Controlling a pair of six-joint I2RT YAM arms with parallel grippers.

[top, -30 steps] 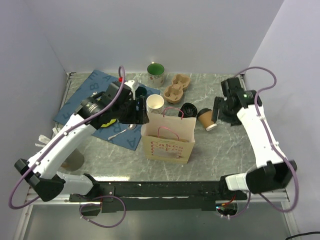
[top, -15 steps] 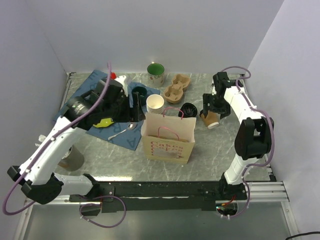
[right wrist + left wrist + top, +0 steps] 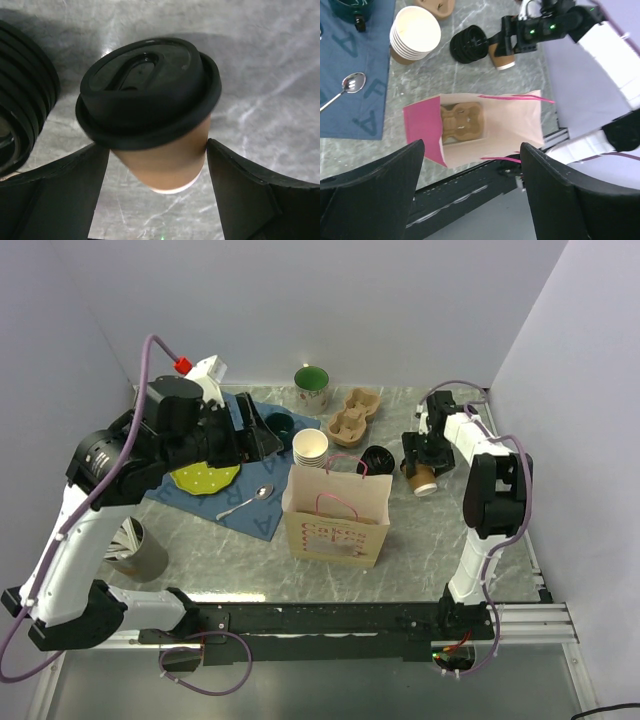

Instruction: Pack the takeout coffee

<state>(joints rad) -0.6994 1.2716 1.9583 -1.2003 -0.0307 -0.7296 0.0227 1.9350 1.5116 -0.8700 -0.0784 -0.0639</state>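
Swung in w/ R gripper (image 3: 421, 466) since 1 s ago; now straddling takeout coffee (image 3: 150, 105), jaws wide, pads abt at its walls, no pinch yet. Still on its side on table, just beside lid stack (image 3: 377, 460), near paper bag (image 3: 338, 512). Pulled L gripper (image 3: 471, 150) up: wide open, empty. Means grasp imminent. Only via L wrist: carrier (image 3: 461, 122) inside bag.

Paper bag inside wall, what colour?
Cream. The bag lining shows best in the left wrist view.
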